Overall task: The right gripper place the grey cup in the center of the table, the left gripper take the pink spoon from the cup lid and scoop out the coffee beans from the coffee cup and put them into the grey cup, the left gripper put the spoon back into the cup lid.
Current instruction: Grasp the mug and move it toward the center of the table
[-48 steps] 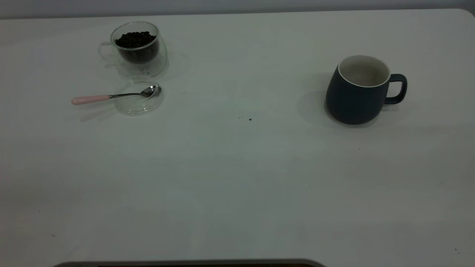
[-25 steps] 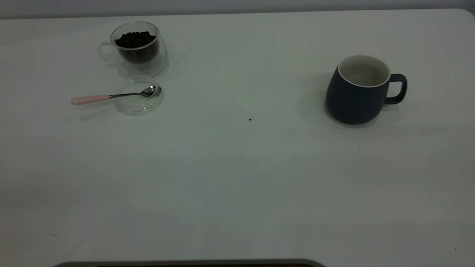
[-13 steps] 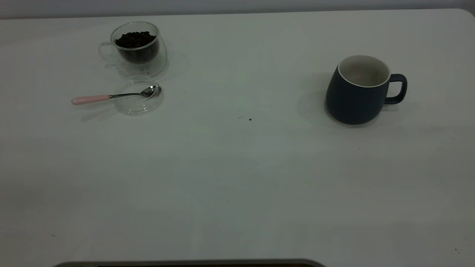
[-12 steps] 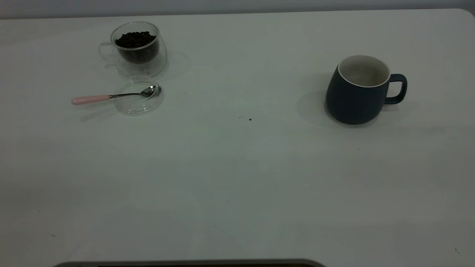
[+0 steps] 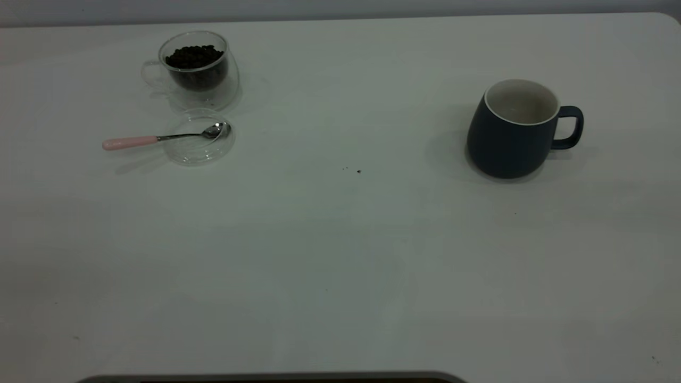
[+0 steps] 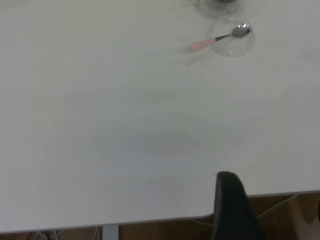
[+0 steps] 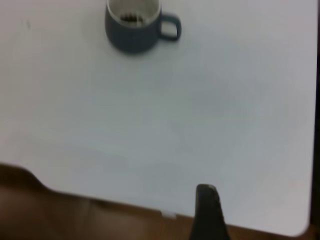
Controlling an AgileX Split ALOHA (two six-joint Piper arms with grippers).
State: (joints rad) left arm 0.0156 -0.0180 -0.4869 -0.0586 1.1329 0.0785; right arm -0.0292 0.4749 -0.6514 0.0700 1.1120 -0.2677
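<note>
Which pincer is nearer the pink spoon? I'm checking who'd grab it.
Left. The left pincer sits at the table's near edge on the side where the pink spoon lies; the right pincer is parked at the opposite side, facing the grey cup.

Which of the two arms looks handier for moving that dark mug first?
Probably the right. The mug stands on the table's right side, handle outward, far from the spoon at left. Both end effectors hang back over the near edge.
</note>
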